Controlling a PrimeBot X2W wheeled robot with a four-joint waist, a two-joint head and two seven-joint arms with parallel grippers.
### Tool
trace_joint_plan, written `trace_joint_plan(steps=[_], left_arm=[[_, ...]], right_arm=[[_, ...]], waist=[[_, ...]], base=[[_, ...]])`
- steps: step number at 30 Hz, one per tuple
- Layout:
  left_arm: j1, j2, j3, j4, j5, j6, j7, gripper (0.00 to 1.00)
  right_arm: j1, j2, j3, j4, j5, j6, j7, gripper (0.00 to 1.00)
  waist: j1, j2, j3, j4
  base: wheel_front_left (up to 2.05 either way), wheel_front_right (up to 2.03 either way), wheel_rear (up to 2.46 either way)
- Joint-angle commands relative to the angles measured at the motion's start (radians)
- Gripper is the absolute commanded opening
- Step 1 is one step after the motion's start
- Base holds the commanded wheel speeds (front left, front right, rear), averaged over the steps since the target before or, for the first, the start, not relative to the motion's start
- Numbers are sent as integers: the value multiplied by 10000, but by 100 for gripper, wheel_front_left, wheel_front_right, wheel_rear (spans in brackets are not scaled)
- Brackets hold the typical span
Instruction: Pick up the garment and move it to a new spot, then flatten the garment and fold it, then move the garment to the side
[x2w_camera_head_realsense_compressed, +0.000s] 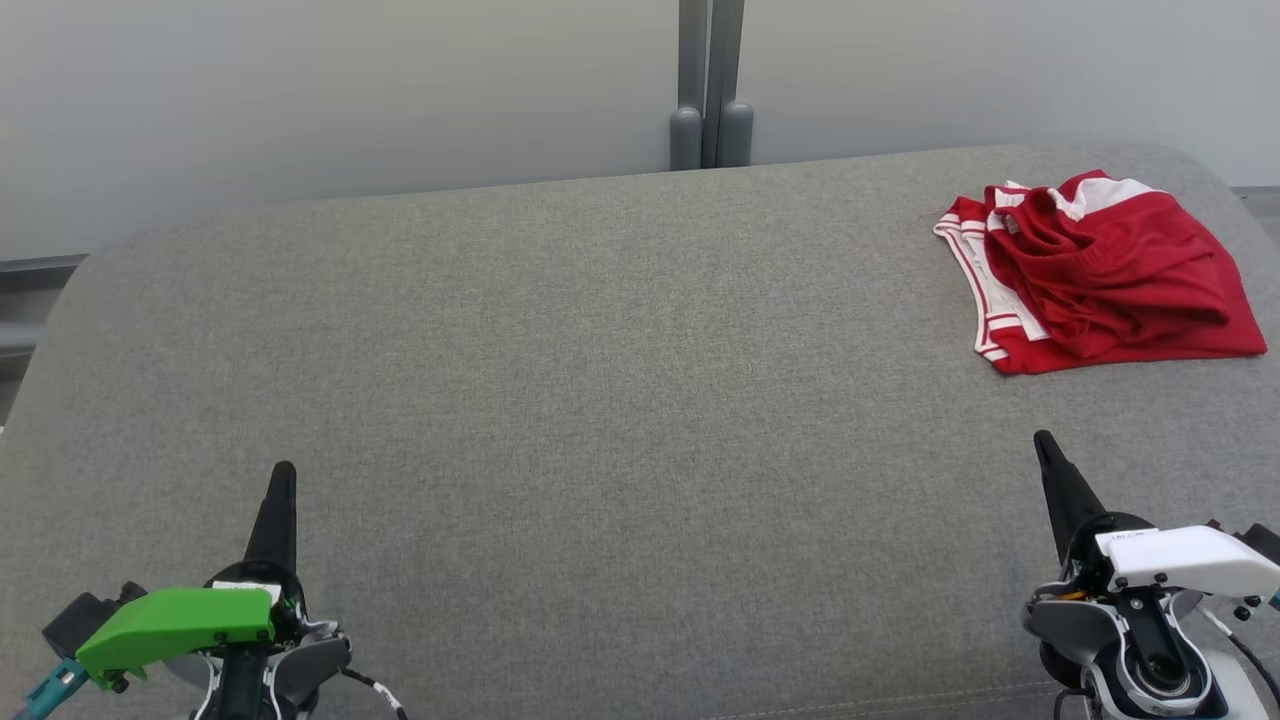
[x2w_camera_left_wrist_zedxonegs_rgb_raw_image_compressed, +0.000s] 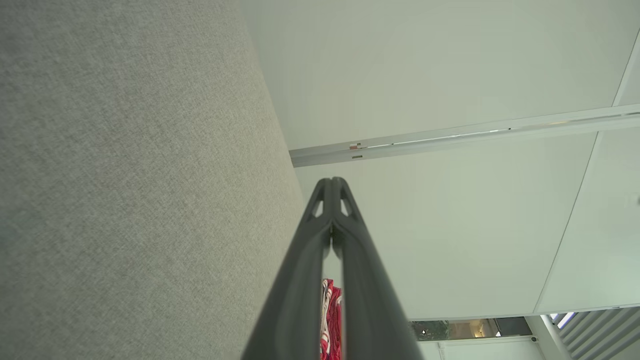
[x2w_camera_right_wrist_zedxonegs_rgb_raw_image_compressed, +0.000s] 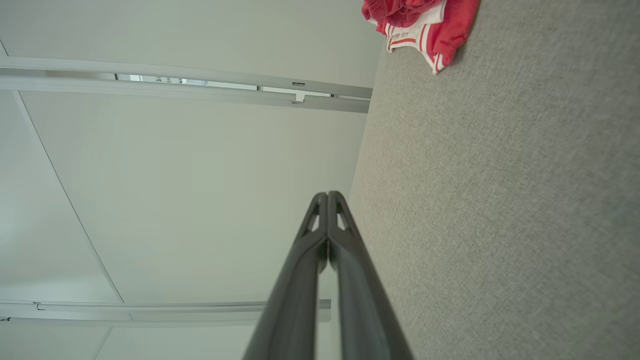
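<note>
Garment (x2w_camera_head_realsense_compressed: 1100, 270): red, slightly glossy cloth with white panels and thin red-and-white striping running along its left edge. It is lying in a loose, bunched heap, with layers overlapping and the middle folds rumpling up. The near right part is spreading flatter, ending in a corner. It is sitting at the far right of the grey fabric surface (x2w_camera_head_realsense_compressed: 600, 400), close to the far rim and right edge.

1. There is one red and white garment (x2w_camera_head_realsense_compressed: 1100, 275).
2. There is one grey padded surface (x2w_camera_head_realsense_compressed: 600, 400).
3. There are two grippers: left gripper (x2w_camera_head_realsense_compressed: 283, 470), right gripper (x2w_camera_head_realsense_compressed: 1045, 440).
4. There are two grey posts (x2w_camera_head_realsense_compressed: 686, 135).
</note>
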Motion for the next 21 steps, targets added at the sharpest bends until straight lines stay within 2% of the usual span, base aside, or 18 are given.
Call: trace_joint_plan(steps=[1, 17, 21], left_arm=[[-239, 6, 70, 24, -283, -75, 63, 0], [-369, -15, 131, 92, -1455, -149, 326, 0], [-377, -14, 131, 88, -1414, -155, 321, 0]], right_arm=[[-107, -49, -62, -73, 265, 4, 86, 0], [-172, -35, -282, -68, 1317, 4, 390, 0], [-157, -30, -294, -65, 1327, 4, 413, 0]], waist=[[0, 0, 5, -4], [0, 0, 50, -42], [0, 0, 53, -44]], base=[[0, 0, 0], [0, 0, 0], [0, 0, 0]])
